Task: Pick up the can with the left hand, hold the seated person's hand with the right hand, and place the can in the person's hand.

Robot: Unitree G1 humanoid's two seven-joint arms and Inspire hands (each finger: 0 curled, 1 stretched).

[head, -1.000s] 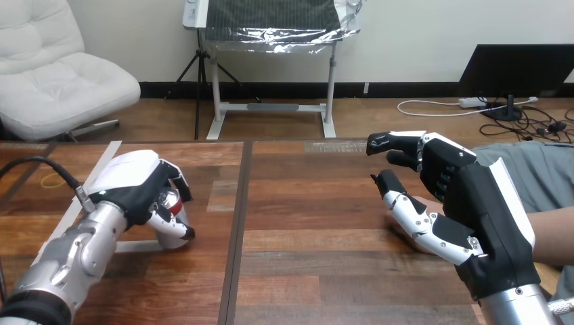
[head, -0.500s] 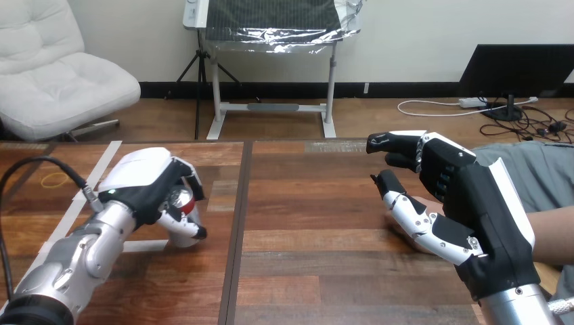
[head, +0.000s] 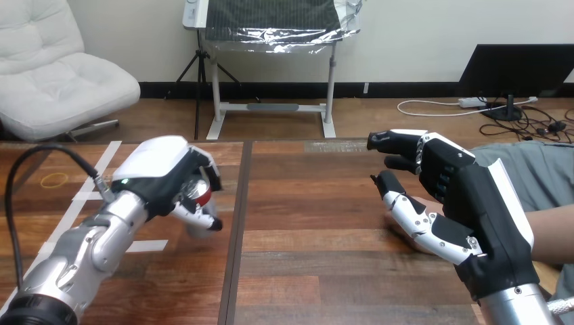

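Red-and-silver metal can (head: 197, 194) sits gripped in the robot's left hand (head: 166, 177), fingers wrapped round it, over the left part of the wooden desk (head: 325, 261), just beside its dark seam. Well apart at the right, the right hand (head: 467, 196) hangs loosely spread over the person's hand (head: 413, 203), thumb lying across it, fingers raised clear.

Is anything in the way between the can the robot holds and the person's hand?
Nothing visible stands on the table between the can in the left hand and the person's hand; the right hand partly covers that hand.
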